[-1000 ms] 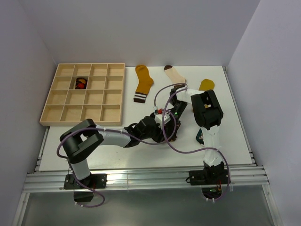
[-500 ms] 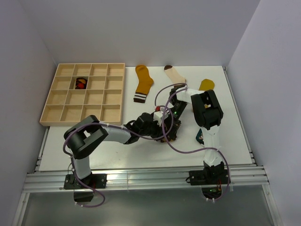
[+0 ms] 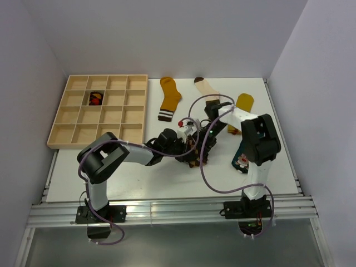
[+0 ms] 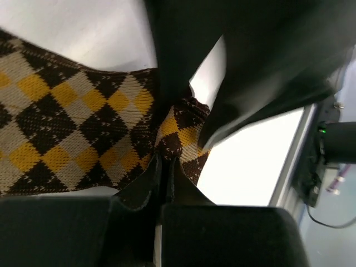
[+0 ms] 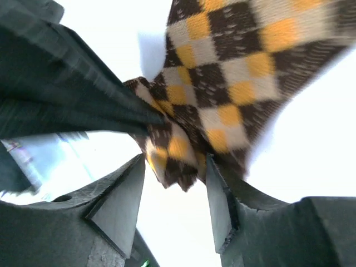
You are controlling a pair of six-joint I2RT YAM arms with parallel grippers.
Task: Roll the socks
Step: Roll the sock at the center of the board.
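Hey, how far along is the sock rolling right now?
Done: one rolled bundle sits in a tray compartment. In hand: the left tool pinches the argyle sock, whose corner lies between the fingers of the right tool; it looks mostly unrolled. Left: the mustard sock, cream sock, yellow sock and teal sock lie flat on the table.

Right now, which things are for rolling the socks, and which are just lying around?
For the job:
argyle sock, pinched by the left gripper
mustard sock
cream sock
yellow sock
teal sock

Just lying around:
wooden tray
small dark-and-red bundle in one tray compartment
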